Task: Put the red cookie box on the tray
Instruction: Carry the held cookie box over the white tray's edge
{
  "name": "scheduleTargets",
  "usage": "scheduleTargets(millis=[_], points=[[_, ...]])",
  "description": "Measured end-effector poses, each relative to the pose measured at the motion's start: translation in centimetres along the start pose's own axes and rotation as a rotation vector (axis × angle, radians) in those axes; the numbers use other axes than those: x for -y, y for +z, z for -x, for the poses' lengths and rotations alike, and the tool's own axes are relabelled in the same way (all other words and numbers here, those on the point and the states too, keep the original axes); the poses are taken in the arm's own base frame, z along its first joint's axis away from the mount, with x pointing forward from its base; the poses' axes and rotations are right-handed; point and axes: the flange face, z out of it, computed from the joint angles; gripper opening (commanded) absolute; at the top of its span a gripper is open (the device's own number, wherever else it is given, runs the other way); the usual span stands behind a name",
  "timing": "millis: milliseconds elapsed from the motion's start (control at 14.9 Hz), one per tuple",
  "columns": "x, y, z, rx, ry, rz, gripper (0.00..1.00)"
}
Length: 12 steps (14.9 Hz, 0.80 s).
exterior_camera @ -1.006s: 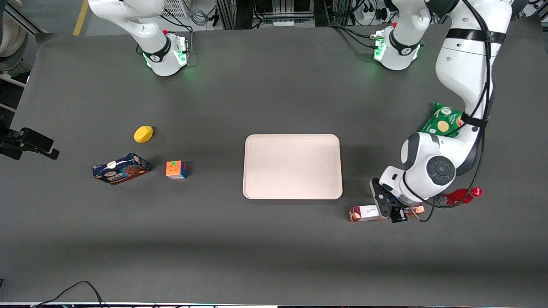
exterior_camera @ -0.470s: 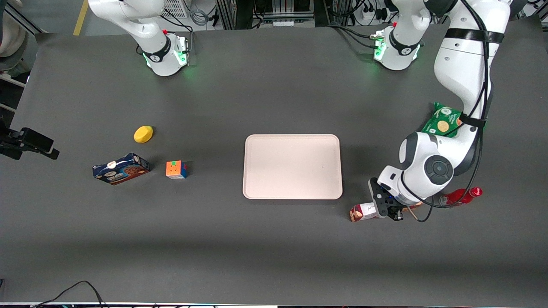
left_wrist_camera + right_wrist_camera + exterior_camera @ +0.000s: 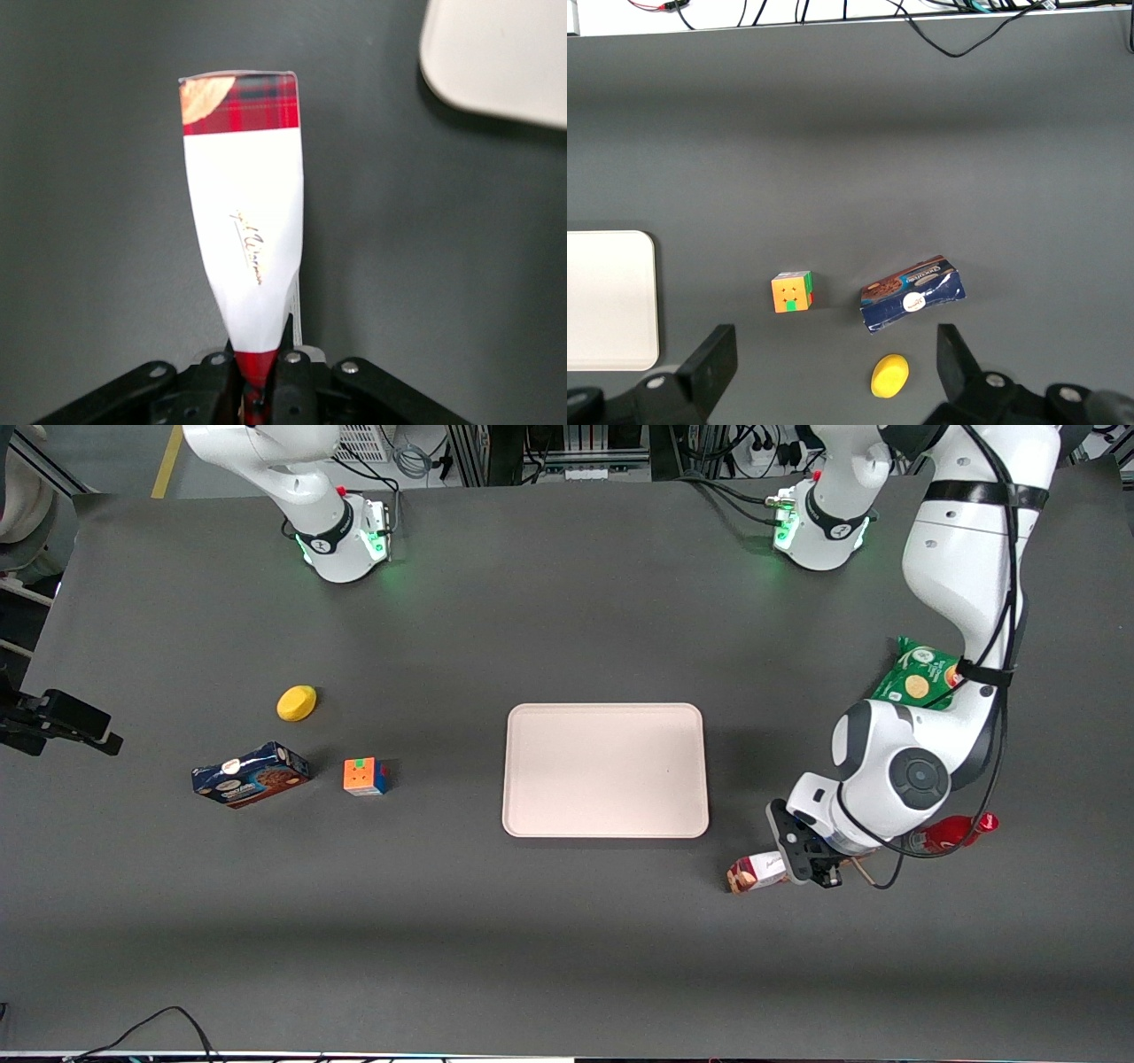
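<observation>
- The gripper (image 3: pixel 808 864) is pinching the red cookie box (image 3: pixel 756 872) around its middle, its two fingers pressed against the narrow carton so that the white label panel extends forward from the jaws in the left wrist view.
- The red cookie box (image 3: pixel 244 212) is being held off to the working arm's side of the tray (image 3: pixel 605 770), nearer to the front camera than the tray's near corner; it appears tilted and possibly lifted off the worktop (image 3: pixel 549 939), though contact cannot be ruled out.
- The middle grasp is leaving both ends of the carton free, which, by judgement, is letting the box be laid flat on the tray without the fingers fouling the rim.
- The tray (image 3: pixel 500 53) is lying bare, with a rounded corner showing close to one of the box's free ends.
- A red bottle (image 3: pixel 961 828) and a green packet (image 3: pixel 914 677) are lying partly hidden by the working arm, away from the likely path.
- Judged stage: box gripped, transfer to the tray not yet done.
</observation>
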Motion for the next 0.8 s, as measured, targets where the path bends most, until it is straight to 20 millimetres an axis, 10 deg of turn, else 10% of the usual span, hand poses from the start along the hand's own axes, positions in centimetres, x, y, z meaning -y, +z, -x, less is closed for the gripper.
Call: scheduleTargets(millis=[805], points=[[-0.7,-21.6,-2.4,0.013,-0.744,0.084,0.00]])
